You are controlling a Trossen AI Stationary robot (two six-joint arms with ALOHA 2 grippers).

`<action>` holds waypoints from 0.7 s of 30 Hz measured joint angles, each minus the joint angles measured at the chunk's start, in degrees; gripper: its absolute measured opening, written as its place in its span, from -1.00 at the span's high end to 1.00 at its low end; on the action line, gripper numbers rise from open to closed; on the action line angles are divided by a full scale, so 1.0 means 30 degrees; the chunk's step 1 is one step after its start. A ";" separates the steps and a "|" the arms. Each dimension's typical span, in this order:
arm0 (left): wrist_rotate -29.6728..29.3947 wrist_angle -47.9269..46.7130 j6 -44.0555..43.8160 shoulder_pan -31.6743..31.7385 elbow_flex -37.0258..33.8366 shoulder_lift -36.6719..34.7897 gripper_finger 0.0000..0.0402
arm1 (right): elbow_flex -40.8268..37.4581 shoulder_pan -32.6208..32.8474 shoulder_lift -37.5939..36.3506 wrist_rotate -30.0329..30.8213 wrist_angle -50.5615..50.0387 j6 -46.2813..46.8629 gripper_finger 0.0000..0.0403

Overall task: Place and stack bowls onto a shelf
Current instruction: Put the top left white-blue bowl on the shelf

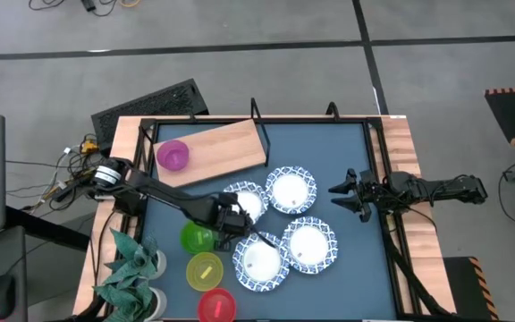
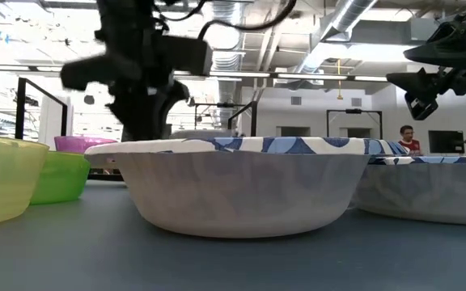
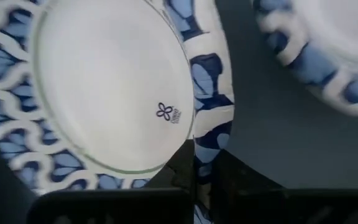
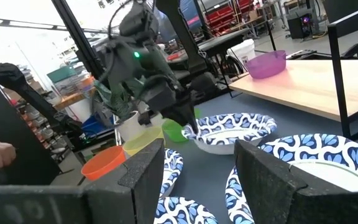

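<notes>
Bowls with blue patterned rims cluster mid-table; the left gripper (image 1: 238, 218) has its jaws clamped on the rim of one patterned bowl (image 1: 247, 200), a finger on each side. The purple bowl (image 1: 173, 156) sits on the shelf (image 1: 226, 148). The right gripper (image 1: 350, 194) hovers near the table's right edge, jaws apart, empty.

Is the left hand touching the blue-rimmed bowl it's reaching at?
Touching. In the left wrist view the left hand has the rim of the blue-rimmed bowl running between its fingers; the high view places it over that bowl.
</notes>
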 joint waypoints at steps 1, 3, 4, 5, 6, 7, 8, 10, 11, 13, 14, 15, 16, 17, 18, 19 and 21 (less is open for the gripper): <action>0.0035 -0.0369 -0.0081 0.0000 0.0486 0.0000 0.97 | -0.0004 0.0000 0.0000 0.0007 0.0000 0.0000 -0.09; 0.0088 -0.1478 -0.0472 -0.0038 0.1515 0.0000 0.98 | -0.0004 0.0000 0.0000 0.0007 -0.0007 -0.0007 -0.09; 0.0075 -0.2235 -0.0597 -0.0051 0.2070 0.0000 0.99 | 0.0000 0.0000 0.0000 0.0007 -0.0007 -0.0007 -0.09; 0.0068 -0.2928 -0.0640 -0.0058 0.2630 0.0000 0.99 | -0.0004 0.0000 0.0000 0.0007 -0.0007 -0.0007 -0.09; 0.0001 -0.3547 -0.0673 -0.0058 0.3134 0.0000 0.99 | 0.0001 0.0000 0.0000 0.0007 -0.0007 -0.0007 -0.09; -0.0117 -0.4218 -0.0722 -0.0058 0.3644 0.0000 0.99 | -0.0004 0.0000 0.0000 0.0007 -0.0028 -0.0007 -0.09; -0.0262 -0.4819 -0.0806 -0.0058 0.4118 0.0000 0.99 | -0.0004 0.0000 0.0000 0.0011 -0.0058 -0.0007 -0.09; -0.0408 -0.5957 -0.0920 -0.0004 0.5073 0.0000 1.00 | 0.0002 0.0000 0.0000 0.0015 -0.0124 -0.0015 -0.09; -0.0487 -0.6305 -0.0898 0.0051 0.5449 0.0000 1.00 | -0.0003 0.0000 0.0000 0.0014 -0.0124 -0.0015 -0.09; -0.1015 -0.6666 -0.0814 0.0249 0.5865 0.0000 1.00 | 0.0000 -0.0001 0.0000 0.0007 -0.0127 -0.0021 -0.09; -0.1480 -0.6979 -0.0799 0.0365 0.5988 0.0000 1.00 | -0.0003 0.0000 0.0000 0.0007 -0.0131 -0.0016 -0.09; -0.1947 -0.7334 -0.0785 0.0513 0.6068 0.0021 1.00 | -0.0004 0.0000 0.0000 0.0007 -0.0131 -0.0016 -0.09; -0.2442 -0.7667 -0.0778 0.0691 0.6116 0.0022 1.00 | -0.0002 -0.0001 0.0000 0.0007 -0.0131 -0.0022 -0.09; -0.2898 -0.7883 -0.0774 0.0920 0.6126 0.0022 1.00 | 0.0004 0.0000 0.0000 0.0007 -0.0135 -0.0015 -0.09; -0.3375 -0.8046 -0.0776 0.1230 0.6102 0.0022 1.00 | 0.0002 0.0000 0.0000 0.0007 -0.0133 -0.0020 -0.09; -0.3808 -0.8189 -0.0810 0.1560 0.6018 0.0022 1.00 | 0.0004 0.0000 0.0000 0.0007 -0.0138 -0.0022 -0.09; -0.4288 -0.8746 -0.0829 0.2389 0.5980 0.0029 1.00 | 0.0004 0.0000 0.0000 0.0008 -0.0138 -0.0022 -0.09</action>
